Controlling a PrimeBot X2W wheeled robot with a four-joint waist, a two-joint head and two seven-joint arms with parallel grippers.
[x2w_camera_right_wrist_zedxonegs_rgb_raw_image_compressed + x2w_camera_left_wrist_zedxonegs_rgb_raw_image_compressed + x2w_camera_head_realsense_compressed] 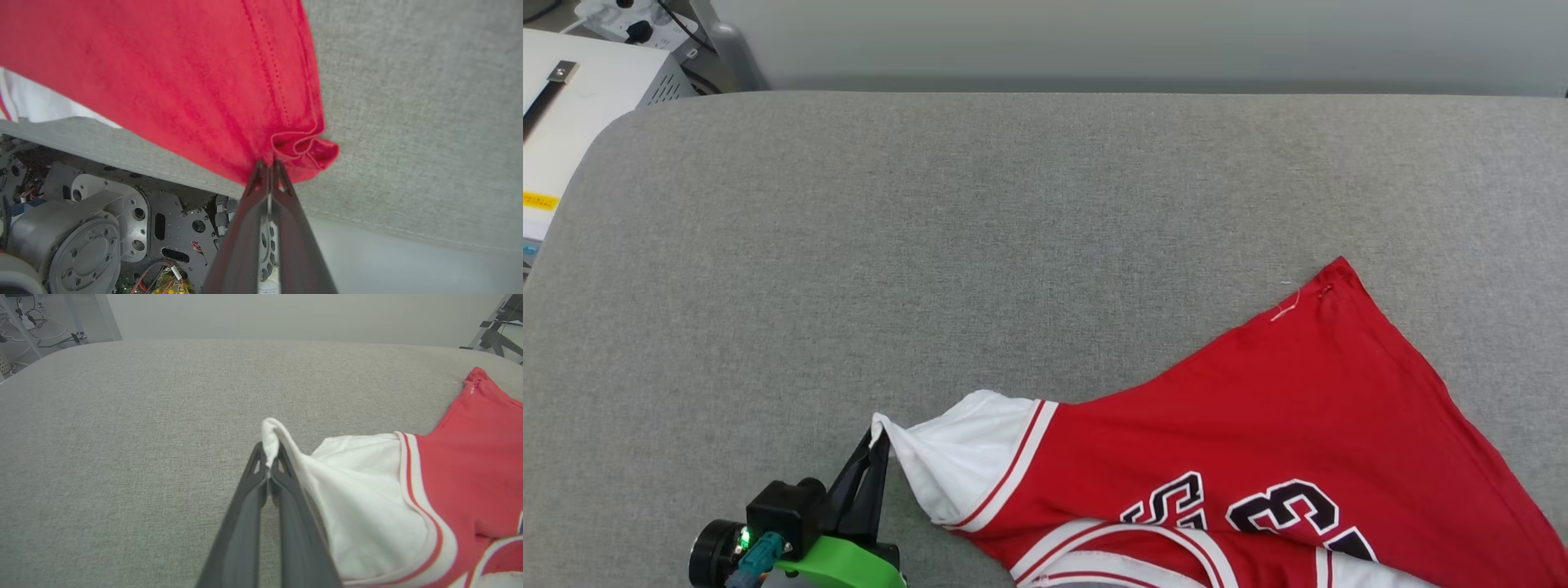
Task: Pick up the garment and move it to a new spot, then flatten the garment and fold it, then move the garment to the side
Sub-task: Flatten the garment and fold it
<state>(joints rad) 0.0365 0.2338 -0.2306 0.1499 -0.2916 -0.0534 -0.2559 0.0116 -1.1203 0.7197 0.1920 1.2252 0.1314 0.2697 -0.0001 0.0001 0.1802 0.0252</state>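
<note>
At the near edge of the grey padded surface [931,245], the garment [1258,408] lies print-side up. Legible on it are a black, white-outlined "S" and "3"; the remaining characters are cut off by folds and by the picture's lower edge. The garment is a red jersey shirt with white short sleeves and red-and-white striped trim. It lies creased and partly spread over the near right of the surface. The left gripper [879,445] sits low at the near left, its fingers angled forward. It is clenched on the tip of the white sleeve, which is drawn out leftward to a point. In the left wrist view, white cloth stands up between the pressed-together fingertips [255,473]. The right gripper [269,167] is clamped on a bunched red hem corner over the surface's near edge, with the robot's base [81,228] below it. Farther out, one red hem corner with a loose pale thread reaches toward mid-right. At the far left, a white cabinet [580,122] bears a yellow label, too small to read.
</note>
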